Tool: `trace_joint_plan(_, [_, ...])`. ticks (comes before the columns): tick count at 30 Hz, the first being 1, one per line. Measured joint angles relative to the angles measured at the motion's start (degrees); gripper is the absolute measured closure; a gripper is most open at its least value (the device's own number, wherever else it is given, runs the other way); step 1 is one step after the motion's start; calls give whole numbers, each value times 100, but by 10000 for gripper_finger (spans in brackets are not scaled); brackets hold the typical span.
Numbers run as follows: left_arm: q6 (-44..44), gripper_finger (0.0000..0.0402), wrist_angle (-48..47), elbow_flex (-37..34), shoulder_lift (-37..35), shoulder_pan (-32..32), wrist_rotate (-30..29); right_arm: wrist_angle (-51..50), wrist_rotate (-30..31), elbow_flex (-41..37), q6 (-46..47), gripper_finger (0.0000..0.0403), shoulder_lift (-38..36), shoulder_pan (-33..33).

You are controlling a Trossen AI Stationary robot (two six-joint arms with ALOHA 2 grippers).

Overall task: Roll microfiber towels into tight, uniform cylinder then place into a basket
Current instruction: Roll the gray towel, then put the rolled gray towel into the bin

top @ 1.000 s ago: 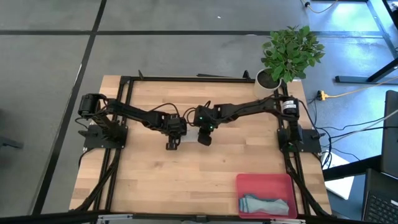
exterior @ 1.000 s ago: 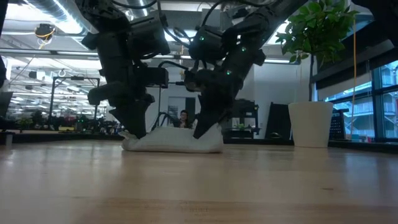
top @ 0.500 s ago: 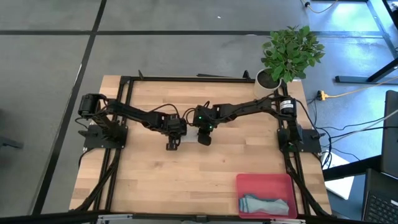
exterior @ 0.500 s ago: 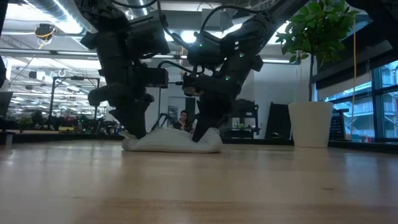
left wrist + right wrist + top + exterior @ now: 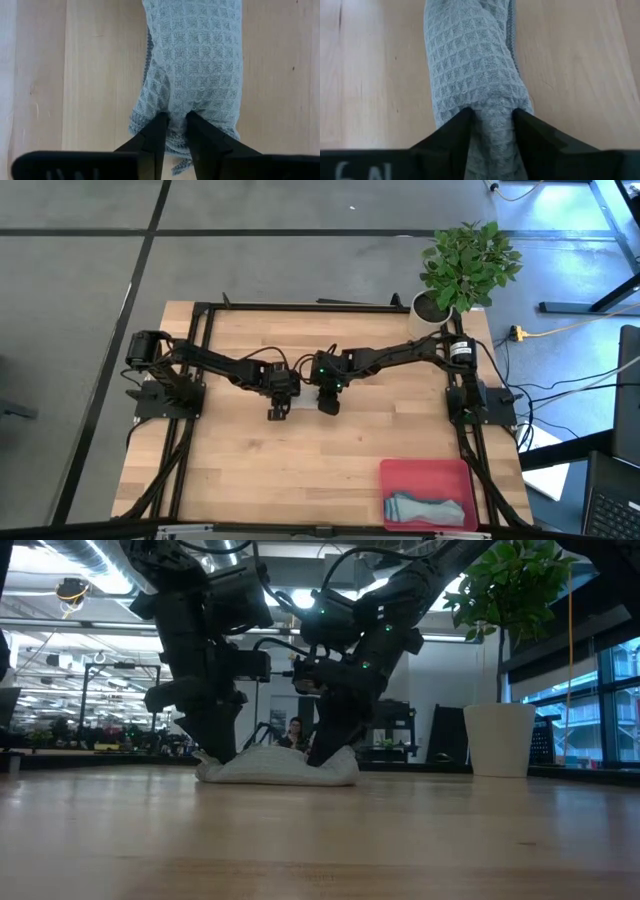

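1. At the near edge of the table (image 5: 250, 480), toward five o'clock from the centre, sits the pink basket (image 5: 425, 472); a rolled blue-grey towel (image 5: 428, 508) lies inside it along its near side.
2. At the table's centre a second towel (image 5: 278, 766), pale and waffle-textured, lies rolled flat on the wood between the two grippers.
3. The left gripper (image 5: 174, 120) points down at the roll's nine o'clock end. Its fingers (image 5: 155, 137) stand only a narrow gap apart, with a small fold of the cloth's end loose between the tips.
4. The right gripper (image 5: 491, 116) points down at the three o'clock end. Its fingers (image 5: 451, 131) stand wider, one on each side of the roll, pressing against the cloth.
5. Both arms reach in from their bases at nine and three o'clock, bent at the elbow, wrists tipped steeply downward.
6. At the far corner, near one o'clock, stands a potted plant (image 5: 466, 265).
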Motion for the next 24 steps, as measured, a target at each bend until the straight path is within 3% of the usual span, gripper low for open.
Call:
trace_joint_plan(6, [0,330,5,0,-1,2,3,-26,-18,1,-57,240,-26,-1])
trace_joint_plan(13, [0,324,21,0,-1,7,24,-1171,-17,586,-286,238,-57,-76])
trace_joint_plan(24, [2,327,36,2,-3,2,-125,-3335,1156,1738,-326,237,-76,56])
